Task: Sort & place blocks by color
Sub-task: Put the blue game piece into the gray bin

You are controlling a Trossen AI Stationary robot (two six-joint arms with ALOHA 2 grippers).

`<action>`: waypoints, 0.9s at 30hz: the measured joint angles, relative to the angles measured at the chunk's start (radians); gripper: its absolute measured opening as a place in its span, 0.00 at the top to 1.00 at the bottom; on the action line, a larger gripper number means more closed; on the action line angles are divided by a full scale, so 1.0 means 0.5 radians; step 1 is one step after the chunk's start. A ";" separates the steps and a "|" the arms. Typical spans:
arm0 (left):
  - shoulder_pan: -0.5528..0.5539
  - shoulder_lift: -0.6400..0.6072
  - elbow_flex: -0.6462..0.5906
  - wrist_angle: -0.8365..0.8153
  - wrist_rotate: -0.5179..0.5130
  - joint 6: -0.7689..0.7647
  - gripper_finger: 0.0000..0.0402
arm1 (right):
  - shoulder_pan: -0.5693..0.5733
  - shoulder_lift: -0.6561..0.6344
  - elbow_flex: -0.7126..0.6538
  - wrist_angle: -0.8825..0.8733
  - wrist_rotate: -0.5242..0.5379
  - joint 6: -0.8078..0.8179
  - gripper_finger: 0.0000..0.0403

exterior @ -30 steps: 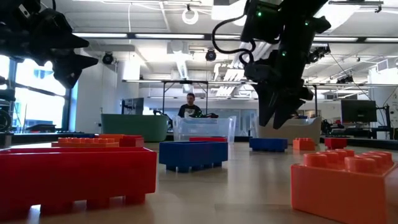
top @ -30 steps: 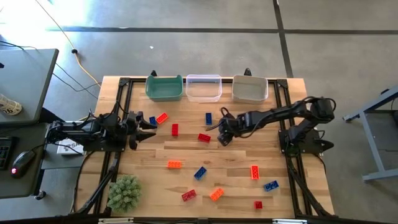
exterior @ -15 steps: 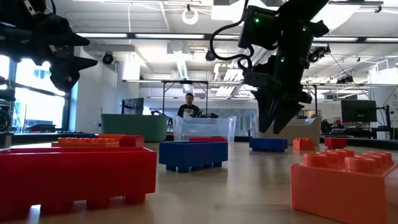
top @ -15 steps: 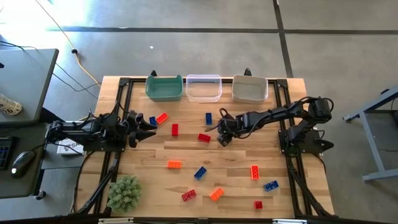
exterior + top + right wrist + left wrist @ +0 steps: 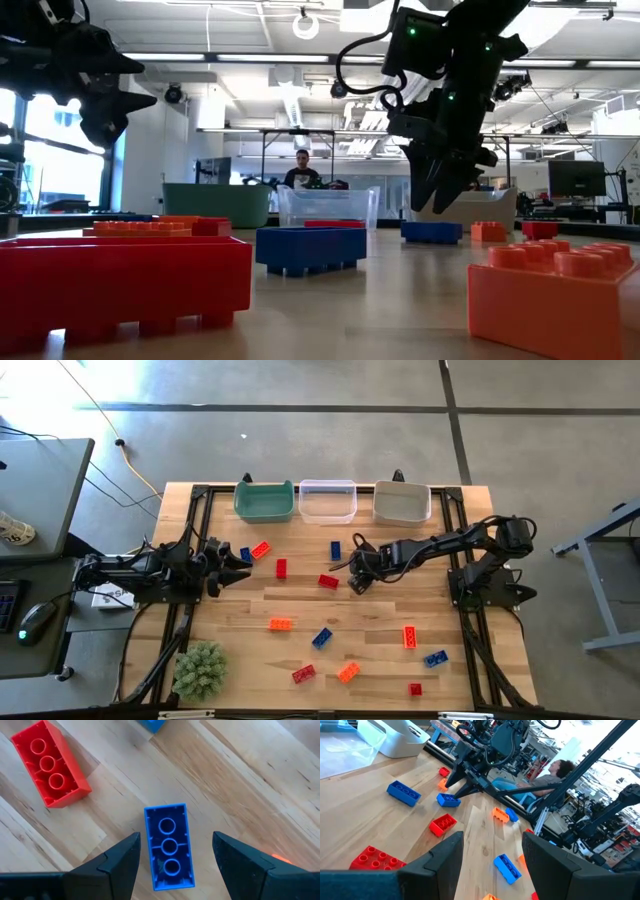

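Blocks (image 5: 281, 624) in red, orange and blue lie scattered flat across the wooden table (image 5: 380, 660), none yet in the three bins (image 5: 328, 501) lined up along its far edge. The right gripper (image 5: 358, 577) hangs over the middle of the table, jaws apart and empty, with a blue block (image 5: 169, 846) lying studs-down squarely between its fingers (image 5: 116, 862) and a red block (image 5: 50, 764) just beside; that framing suggests a descent to pinch the blue one across its narrow sides. The left gripper (image 5: 240, 559) waits at the table's left edge, jaws also apart and holding nothing, near a blue and an orange block (image 5: 261, 549). A green spiky ball (image 5: 199, 669) sits at the near left corner, apart from the sorting. A person (image 5: 303, 170) is visible in the room beyond the bins.
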 joint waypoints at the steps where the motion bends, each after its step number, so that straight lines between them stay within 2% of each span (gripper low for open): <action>1: 0.000 0.000 0.000 0.000 0.000 0.000 0.52 | 0.000 0.000 0.000 0.000 0.000 0.000 0.41; 21: 0.000 0.000 0.000 0.000 -0.001 0.000 0.52 | 0.008 0.247 0.008 0.018 -0.066 0.071 0.42; 24: 0.000 0.000 0.000 0.001 -0.001 -0.008 0.52 | 0.008 0.274 0.010 0.017 -0.089 0.106 0.45; 27: 0.000 0.000 0.000 0.001 -0.001 -0.050 0.52 | 0.008 0.275 0.010 0.018 -0.096 0.158 0.53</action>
